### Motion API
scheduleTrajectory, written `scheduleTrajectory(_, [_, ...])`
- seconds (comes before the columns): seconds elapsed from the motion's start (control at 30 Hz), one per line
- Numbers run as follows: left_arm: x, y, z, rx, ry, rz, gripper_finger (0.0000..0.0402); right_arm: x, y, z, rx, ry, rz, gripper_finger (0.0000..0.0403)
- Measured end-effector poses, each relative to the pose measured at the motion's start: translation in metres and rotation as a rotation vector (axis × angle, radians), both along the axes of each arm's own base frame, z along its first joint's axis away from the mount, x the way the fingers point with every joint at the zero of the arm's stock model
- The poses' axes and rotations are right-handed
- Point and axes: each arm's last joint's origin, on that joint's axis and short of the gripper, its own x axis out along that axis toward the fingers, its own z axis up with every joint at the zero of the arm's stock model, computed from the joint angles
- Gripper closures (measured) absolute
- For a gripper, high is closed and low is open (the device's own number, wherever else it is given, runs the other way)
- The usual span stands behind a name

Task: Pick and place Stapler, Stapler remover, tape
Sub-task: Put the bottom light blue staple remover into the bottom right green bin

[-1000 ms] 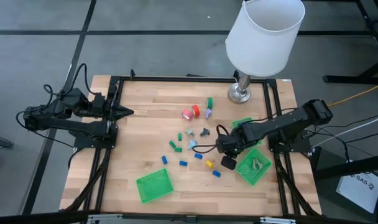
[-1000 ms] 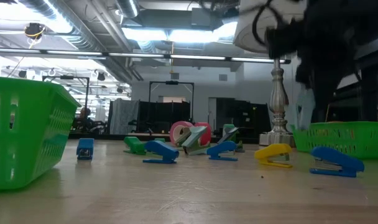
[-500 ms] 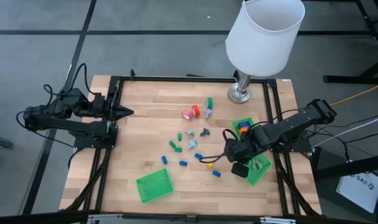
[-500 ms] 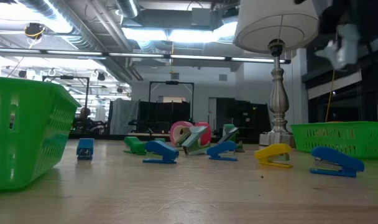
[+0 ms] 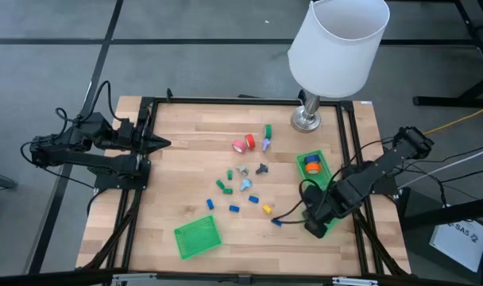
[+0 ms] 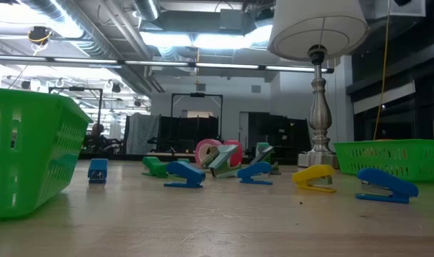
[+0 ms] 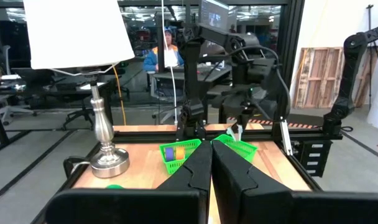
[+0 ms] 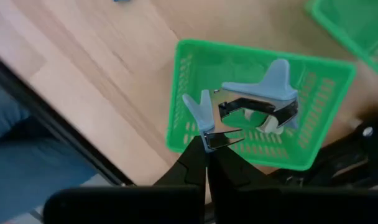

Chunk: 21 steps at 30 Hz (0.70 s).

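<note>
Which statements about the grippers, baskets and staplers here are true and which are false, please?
1. The right gripper holds a pale blue staple remover over a green basket. True.
2. That basket is empty. False: a second staple remover lies in it.
3. The left gripper is open above the tape rolls. False: it is shut, waiting at the table's left edge.
4. A yellow stapler lies on the table. True.

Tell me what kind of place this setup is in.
Probably a robotics lab or workshop: exposed ceiling ducts over the wooden table, another robot arm beyond it, and a person seated at a desk behind.
</note>
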Motion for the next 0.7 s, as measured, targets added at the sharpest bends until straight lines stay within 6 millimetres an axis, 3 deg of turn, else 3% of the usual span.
scheduleTrajectory(0.3, [0.0,0.0,0.0,0.0,0.0,0.0,0.0395,-0.005,0.004,-0.034,0.005,0.008,-0.073,0.04])
scheduleTrajectory(0.7, [0.0,0.0,0.0,0.0,0.0,0.0,0.0396,-0.022,-0.009,-0.078,-0.026,0.149,-0.097,0.0397])
